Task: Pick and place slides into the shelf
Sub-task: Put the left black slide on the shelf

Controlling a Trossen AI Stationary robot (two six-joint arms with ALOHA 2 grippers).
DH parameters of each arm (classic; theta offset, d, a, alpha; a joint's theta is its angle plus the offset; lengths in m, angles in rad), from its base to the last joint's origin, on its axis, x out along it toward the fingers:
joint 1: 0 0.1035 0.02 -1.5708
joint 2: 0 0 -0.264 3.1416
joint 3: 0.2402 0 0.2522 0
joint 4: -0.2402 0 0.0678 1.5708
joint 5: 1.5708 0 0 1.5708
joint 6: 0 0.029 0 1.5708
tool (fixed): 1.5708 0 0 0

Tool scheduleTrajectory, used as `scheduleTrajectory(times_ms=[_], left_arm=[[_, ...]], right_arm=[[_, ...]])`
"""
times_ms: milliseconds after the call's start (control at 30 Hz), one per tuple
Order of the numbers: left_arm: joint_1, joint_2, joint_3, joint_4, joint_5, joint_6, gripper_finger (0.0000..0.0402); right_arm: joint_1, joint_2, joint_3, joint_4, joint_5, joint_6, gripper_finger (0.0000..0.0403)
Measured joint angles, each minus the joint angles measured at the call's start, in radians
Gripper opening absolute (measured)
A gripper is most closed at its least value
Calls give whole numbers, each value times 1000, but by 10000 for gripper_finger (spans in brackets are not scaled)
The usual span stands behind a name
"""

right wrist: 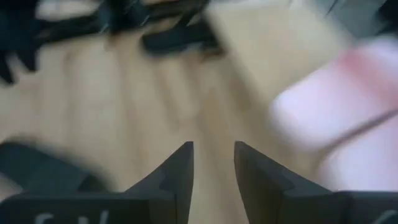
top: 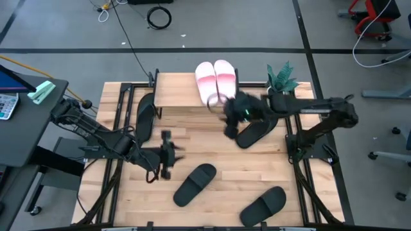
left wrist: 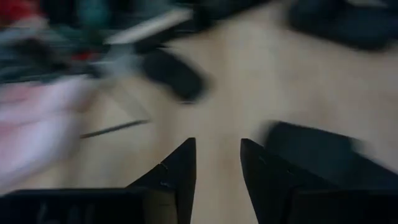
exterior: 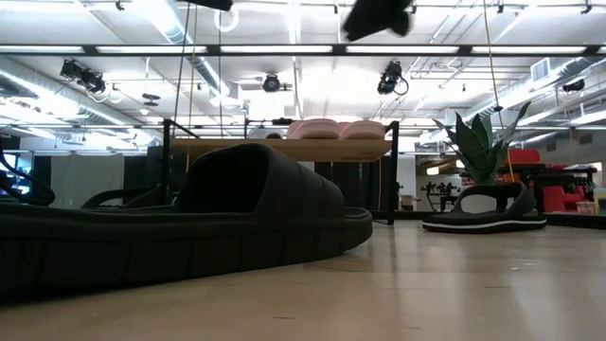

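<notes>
Nearest the front edge of the table [top: 212,154], two black slides are seen lying flat and apart, one toward the middle [top: 195,183] and one toward the right [top: 263,205]. Behind them, over bare wood left of centre, the left gripper [top: 168,154] is held with its fingers [left wrist: 180,171] parted and nothing between them. Farther back, the right gripper [top: 232,117] is placed just in front of the shelf [top: 176,90], its fingers [right wrist: 177,174] likewise spread and empty, with a third black slide [top: 252,132] lying beside it. A fourth black slide [top: 145,117] is found by the shelf's left end. On the shelf's plank top, the two pale pink slides [top: 215,78] are set side by side, and a small green plant [top: 281,77] is seen to their right.
</notes>
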Motion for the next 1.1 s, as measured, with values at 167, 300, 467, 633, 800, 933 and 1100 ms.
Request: scheduleTrajectory(times_ms=[167, 300, 467, 633, 800, 933, 1100], left_arm=[[-16, 83, 0, -3, 192, 1, 125], [-58, 179, 0, 5, 202, 31, 127], [-92, 291, 0, 92, 174, 88, 154], [-87, 369, 0, 178, 165, 107, 188], [-91, 419, 0, 203, 167, 140, 208], [-87, 446, 0, 212, 152, 143, 212], [-67, 465, 0, 245, 147, 140, 208]], right_arm=[[220, -34, -61, -82, 102, 105, 121], [356, -24, -127, -80, 219, 191, 121], [452, -2, -206, -76, 261, 315, 121], [496, 0, -268, -36, 282, 443, 121], [511, 0, -281, -33, 319, 491, 121], [511, 0, -281, -9, 321, 480, 121], [511, 0, -281, 14, 321, 467, 121]])
